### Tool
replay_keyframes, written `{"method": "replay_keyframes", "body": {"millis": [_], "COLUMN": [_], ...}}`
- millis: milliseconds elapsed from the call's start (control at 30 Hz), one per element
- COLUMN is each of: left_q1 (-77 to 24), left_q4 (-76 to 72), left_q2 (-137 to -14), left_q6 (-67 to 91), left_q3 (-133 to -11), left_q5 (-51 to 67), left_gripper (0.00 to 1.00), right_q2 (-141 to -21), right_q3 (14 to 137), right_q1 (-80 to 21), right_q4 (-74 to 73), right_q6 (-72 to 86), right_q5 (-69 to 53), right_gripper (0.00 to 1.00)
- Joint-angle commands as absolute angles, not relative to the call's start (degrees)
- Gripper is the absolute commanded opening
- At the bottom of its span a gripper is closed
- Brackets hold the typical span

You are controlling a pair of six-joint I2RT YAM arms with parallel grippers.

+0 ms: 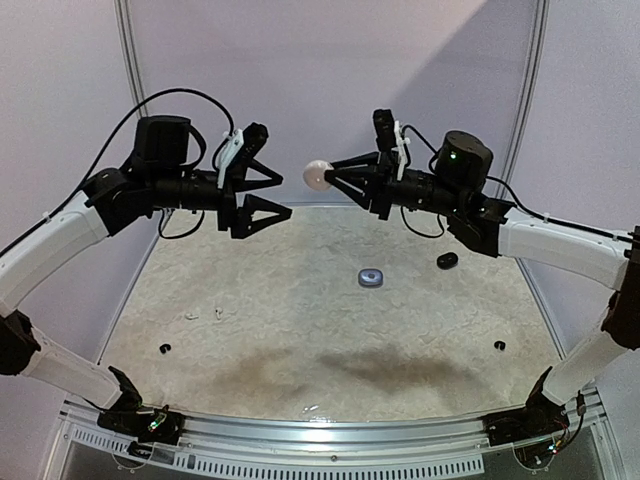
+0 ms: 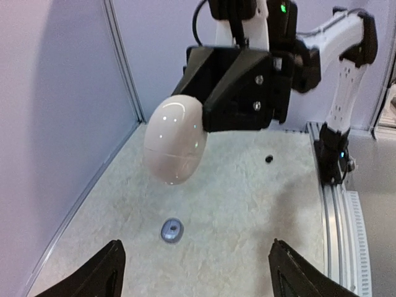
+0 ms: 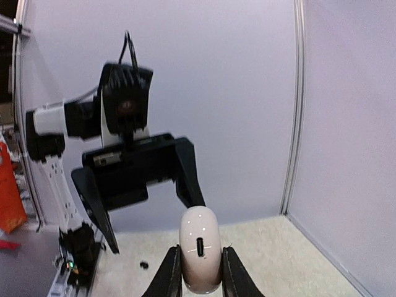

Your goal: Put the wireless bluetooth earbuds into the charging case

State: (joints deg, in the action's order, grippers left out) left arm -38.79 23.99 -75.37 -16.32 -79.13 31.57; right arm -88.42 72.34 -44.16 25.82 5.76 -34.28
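While the right hand (image 1: 338, 176) pinches a white case (image 1: 317, 174) high above the desk (image 1: 300, 330), the left hand (image 1: 290, 195) faces it from just beside it, fingers spread wide and holding nothing. The case is egg-shaped and glossy. The right fingers (image 3: 170, 272) clamp its narrow end, its port turned toward the wrist, and the rounded end juts toward the left hand. Its lid looks shut.

No earbud is in either hand. Two white buds (image 1: 190, 316) lie on the desk well below the left hand. A black bud (image 1: 165, 349) sits nearer that arm's base, and a second black bud (image 1: 499, 345) lies well below the right hand. A grey case (image 1: 372, 278) rests on the desk beneath the right hand's fingers, and a black case (image 1: 447, 261) lies below the right wrist.

The buds are probably very light, hard and smooth, so they are apt to roll or squirt out of a pinch. Each is best taken across its body with the fingertips, low against the desk. The case's slick curved shell gives little purchase, so a grip across its flatter sides seems safest.
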Motion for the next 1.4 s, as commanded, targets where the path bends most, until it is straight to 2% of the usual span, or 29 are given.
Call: {"method": "replay_keyframes", "body": {"millis": [0, 100, 200, 300, 467, 667, 867, 967, 1067, 1100, 1200, 1233, 1300, 1367], "left_q1": [-38.41, -38.47, -39.11, -39.37, -39.77, -40.03, -40.43, -40.43, -40.43, -40.39, -40.18, -40.1, -39.95, -39.9], "left_q4": [3.87, -4.94, -13.55, -17.47, -19.85, -20.48, -20.88, -20.56, -19.59, -18.61, -7.7, -2.68, 8.58, 19.56], "left_q2": [-75.81, -77.58, -79.7, -81.92, -83.81, -84.47, -83.13, -82.77, -82.23, -82.0, -80.74, -80.25, -79.26, -78.86], "left_q6": [-1.28, 6.98, 14.7, 18.77, 19.83, 20.73, 16.8, 16.33, 15.51, 14.64, 8.25, 4.98, -3.33, -12.66], "left_q3": [-76.85, -76.59, -76.47, -77.47, -79.17, -79.68, -79.11, -79.02, -78.95, -78.93, -79.53, -79.91, -80.69, -82.08], "left_q5": [35.47, 37.73, 38.7, 39.67, 40.0, 41.72, 45.84, 46.1, 46.21, 46.16, 43.5, 41.62, 37.6, 34.48], "left_gripper": [0.78, 0.69, 0.54, 0.52, 0.49, 0.29, 0.14, 0.01, 0.0, 0.0, 0.0, 0.0, 0.0, 0.0], "right_q2": [-89.96, -92.35, -94.31, -95.88, -96.42, -96.84, -97.01, -97.03, -97.0, -96.88, -96.1, -95.55, -93.42, -89.6], "right_q3": [69.78, 70.73, 71.71, 72.87, 73.1, 73.63, 75.02, 75.73, 75.81, 75.7, 74.83, 74.15, 72.43, 71.49], "right_q1": [-44.29, -45.21, -45.77, -45.98, -46.61, -46.71, -46.76, -46.72, -46.75, -46.71, -46.51, -46.31, -45.74, -45.23], "right_q4": [55.57, 60.23, 63.84, 64.95, 64.55, 62.95, 57.98, 55.92, 54.35, 53.75, 50.81, 49.26, 45.64, 37.09], "right_q6": [19.54, 20.77, 20.79, 21.99, 21.88, 21.63, 19.72, 19.18, 18.69, 18.51, 18.08, 17.68, 16.05, 12.93], "right_q5": [-29.62, -29.0, -28.57, -28.96, -29.27, -29.63, -32.85, -34.04, -34.36, -34.24, -33.54, -33.31, -32.97, -32.78], "right_gripper": [0.0, 0.0, 0.0, 0.0, 0.0, 0.0, 0.0, 0.0, 0.0, 0.03, 0.48, 0.58, 0.71, 0.78]}}
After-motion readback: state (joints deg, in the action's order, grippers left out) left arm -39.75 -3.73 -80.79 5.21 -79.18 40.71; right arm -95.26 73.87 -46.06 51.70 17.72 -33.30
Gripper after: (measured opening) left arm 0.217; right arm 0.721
